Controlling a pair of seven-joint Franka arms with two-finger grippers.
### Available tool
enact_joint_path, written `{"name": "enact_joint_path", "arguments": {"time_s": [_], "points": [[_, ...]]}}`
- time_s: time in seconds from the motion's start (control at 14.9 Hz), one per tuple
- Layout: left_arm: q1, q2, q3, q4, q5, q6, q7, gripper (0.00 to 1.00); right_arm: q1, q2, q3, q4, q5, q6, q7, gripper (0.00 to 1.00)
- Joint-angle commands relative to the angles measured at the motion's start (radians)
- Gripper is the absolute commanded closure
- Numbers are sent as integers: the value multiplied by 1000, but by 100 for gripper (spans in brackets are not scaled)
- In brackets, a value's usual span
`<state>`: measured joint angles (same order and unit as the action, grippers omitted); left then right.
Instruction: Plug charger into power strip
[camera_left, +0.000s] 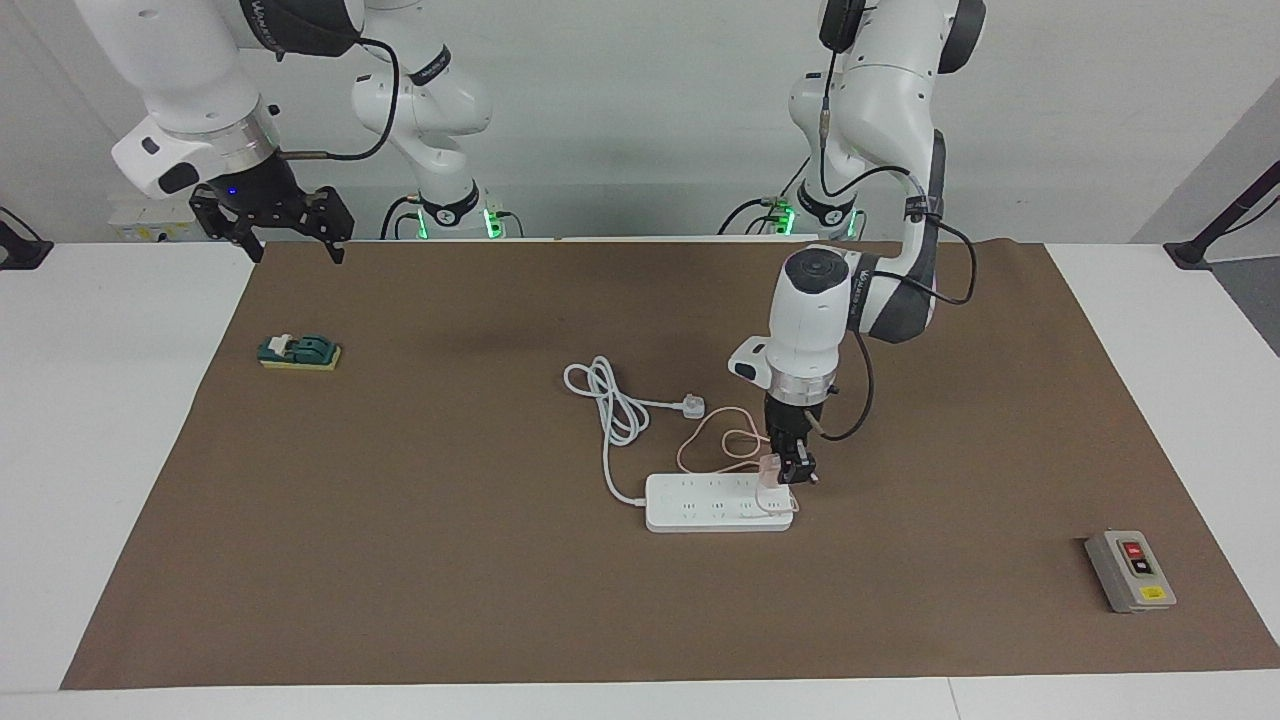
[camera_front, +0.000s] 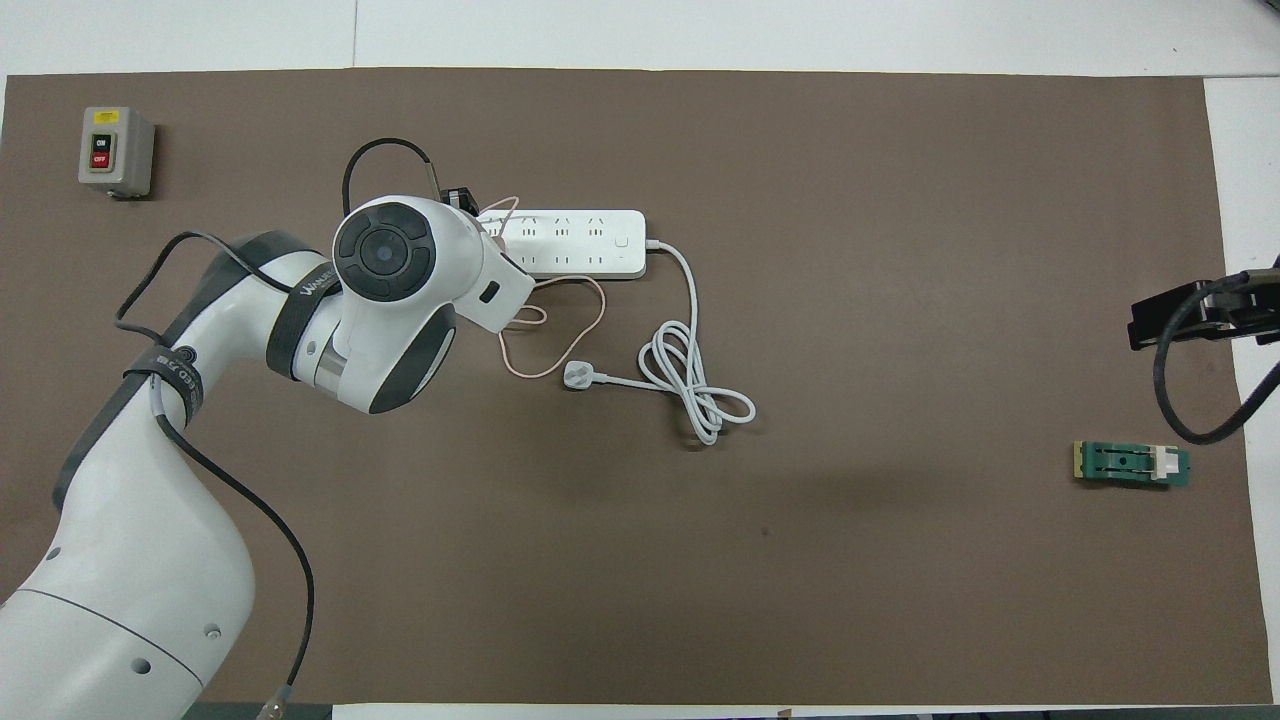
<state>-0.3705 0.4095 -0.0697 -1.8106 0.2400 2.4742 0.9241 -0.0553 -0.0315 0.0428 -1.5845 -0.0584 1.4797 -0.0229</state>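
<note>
Two grippers are seen over the bench (camera_left: 120, 420), which is covered by a brown mat (camera_left: 450, 560). Going left to right in the facing view: the right gripper (camera_left: 290, 245) is held up in the air over the mat corner at the right arm's end, fingers spread wide, nothing gripped; this arm is waiting. A green block on a yellow pad (camera_left: 299, 352) is lying on the mat below it. At mid-mat, a coiled white cord (camera_left: 610, 405) with a white three-pin plug (camera_left: 692, 406) is laid nearer to the robots than the power strip (camera_left: 700, 505). The pink cable (camera_left: 715, 440) is looped between plug and strip. The charger (camera_left: 768, 470) is pinched by the left gripper (camera_left: 790, 472), closed down tight on it, right over the strip's end toward the left arm's end of the bench; whether the charger is seated in a socket cannot be told. In the overhead view the left gripper is mostly hidden under the wrist. A grey box with red and black buttons (camera_left: 1131, 571) is sat well apart, toward the left arm's end.
</note>
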Motion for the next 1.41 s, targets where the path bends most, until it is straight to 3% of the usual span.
{"name": "enact_joint_path", "arguments": {"time_s": [0.0,1.34], "points": [[5,0,-2,-18,-10,46,7,100,-3,5,0,9,22,11,14,0],[7,-11,2,-52,-11,42,41,100,-5,-1,0,9,42,5,11,0]]}}
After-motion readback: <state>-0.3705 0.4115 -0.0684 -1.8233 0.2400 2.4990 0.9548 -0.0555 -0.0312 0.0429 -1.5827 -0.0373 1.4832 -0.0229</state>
